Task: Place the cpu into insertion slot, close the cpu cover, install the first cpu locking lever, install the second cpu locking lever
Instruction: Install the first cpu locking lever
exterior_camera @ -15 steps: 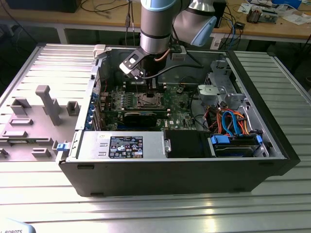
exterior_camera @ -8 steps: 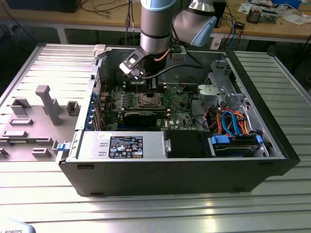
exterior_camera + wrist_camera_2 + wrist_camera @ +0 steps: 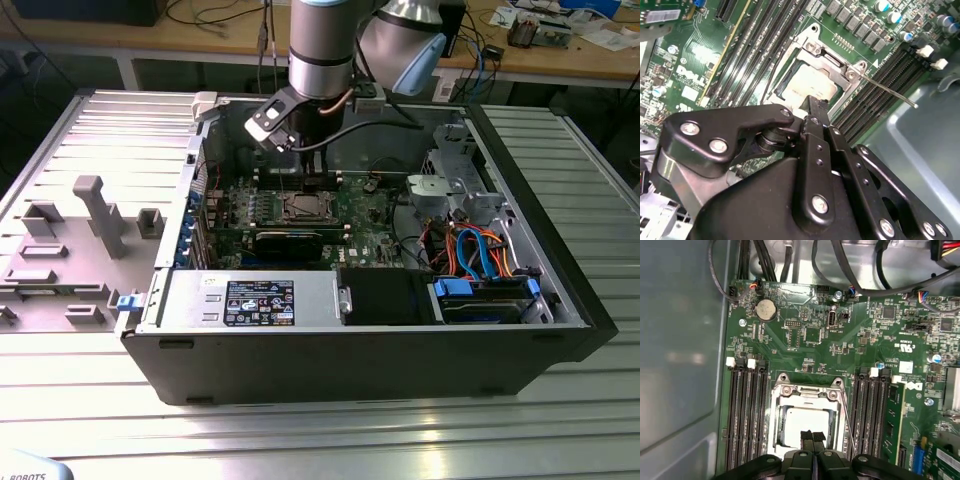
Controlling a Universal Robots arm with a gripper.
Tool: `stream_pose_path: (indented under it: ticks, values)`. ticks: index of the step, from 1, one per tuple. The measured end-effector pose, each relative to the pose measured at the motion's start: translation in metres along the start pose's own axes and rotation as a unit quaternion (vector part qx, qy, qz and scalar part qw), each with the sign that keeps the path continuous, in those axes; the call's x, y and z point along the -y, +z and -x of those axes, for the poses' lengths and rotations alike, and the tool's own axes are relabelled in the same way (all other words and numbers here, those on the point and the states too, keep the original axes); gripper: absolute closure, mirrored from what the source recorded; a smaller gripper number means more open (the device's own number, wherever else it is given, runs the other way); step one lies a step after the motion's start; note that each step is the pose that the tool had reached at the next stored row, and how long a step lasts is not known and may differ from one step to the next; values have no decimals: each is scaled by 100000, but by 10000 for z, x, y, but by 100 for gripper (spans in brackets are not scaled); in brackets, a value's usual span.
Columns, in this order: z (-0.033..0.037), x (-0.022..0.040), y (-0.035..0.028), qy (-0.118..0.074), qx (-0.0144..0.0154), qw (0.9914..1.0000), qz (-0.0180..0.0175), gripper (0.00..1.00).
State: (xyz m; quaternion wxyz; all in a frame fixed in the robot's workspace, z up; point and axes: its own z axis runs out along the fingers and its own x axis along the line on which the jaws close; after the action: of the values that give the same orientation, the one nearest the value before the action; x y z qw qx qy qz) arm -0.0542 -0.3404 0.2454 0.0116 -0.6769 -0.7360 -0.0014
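The cpu (image 3: 802,424) lies in the insertion slot (image 3: 774,427), its silver top showing through the window of the cpu cover (image 3: 807,392), which lies flat around it. My gripper (image 3: 813,434) is shut, its black fingertips together just over the edge of the cpu. In the second wrist view the gripper (image 3: 813,104) hangs at the same edge of the cpu (image 3: 807,86). A thin locking lever (image 3: 890,92) sticks out free from the socket's corner. In the exterior view the gripper (image 3: 300,180) hangs right above the insertion slot (image 3: 305,208).
Rows of long memory slots (image 3: 745,415) flank the socket on both sides. Black cables (image 3: 840,270) run along the board's far edge. In the exterior view, a black expansion card (image 3: 290,240), a power supply (image 3: 250,298) and a drive cage with orange and blue cables (image 3: 480,255) fill the case.
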Motion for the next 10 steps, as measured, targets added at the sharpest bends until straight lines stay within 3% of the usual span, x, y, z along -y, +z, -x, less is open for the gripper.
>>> stream_pose_path:
  ticks: [7,10]
  values:
    - [-3,2,-162,0,24,100000,-5,89]
    - [-3,2,-172,-10,11,100000,4,89]
